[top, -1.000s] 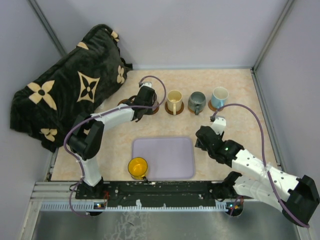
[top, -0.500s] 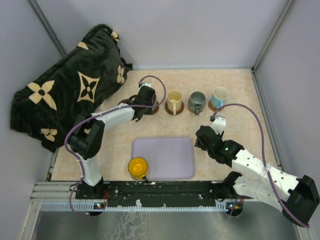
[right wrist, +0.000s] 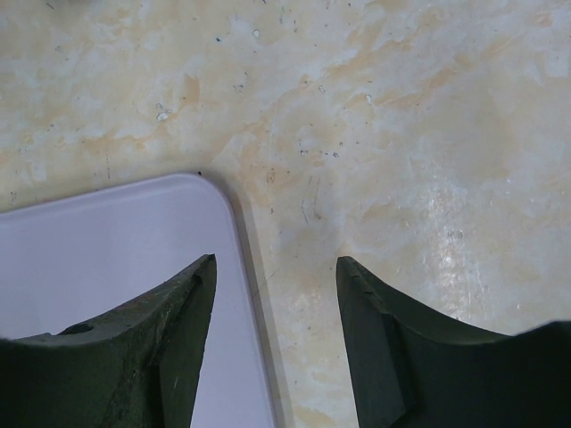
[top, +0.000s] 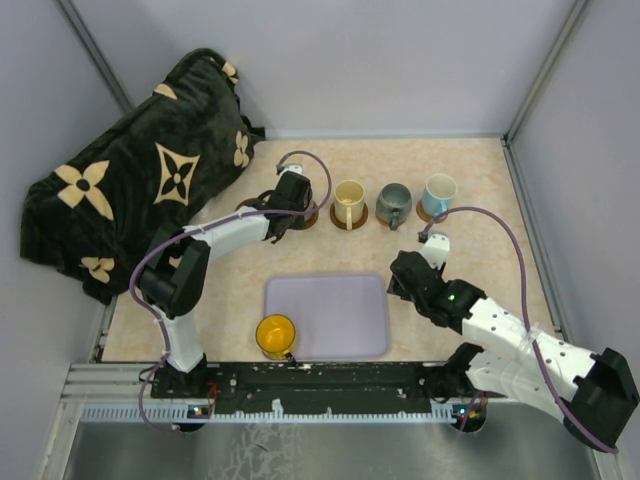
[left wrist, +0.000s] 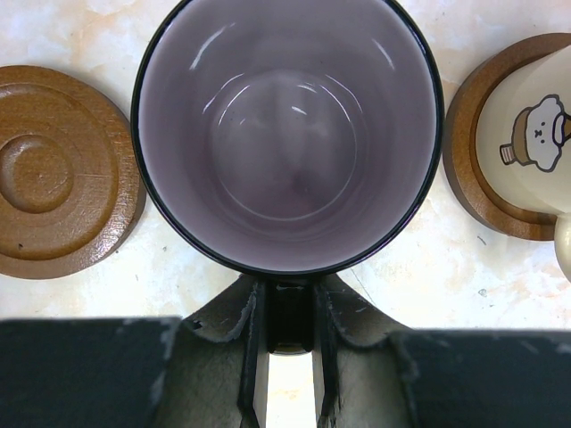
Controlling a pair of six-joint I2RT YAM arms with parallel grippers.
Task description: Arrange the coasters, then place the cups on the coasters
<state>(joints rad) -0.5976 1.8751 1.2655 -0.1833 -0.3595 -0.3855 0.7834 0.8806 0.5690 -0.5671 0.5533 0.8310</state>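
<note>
Purple cup [left wrist: 285, 134] | left jaws clamped on its handle | right jaws apart | marbled beige table [top: 470, 170] | grey walls [top: 400, 60]

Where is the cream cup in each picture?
Top external: the cream cup stands in the back row, just left of the grey-green cup.
Left wrist: at the right edge, right of the purple cup.
Right wrist: not in it; only the lavender tray and the tabletop show.
Shared landmark: the brown coaster under the cream cup, seen in the top and left wrist views.
</note>
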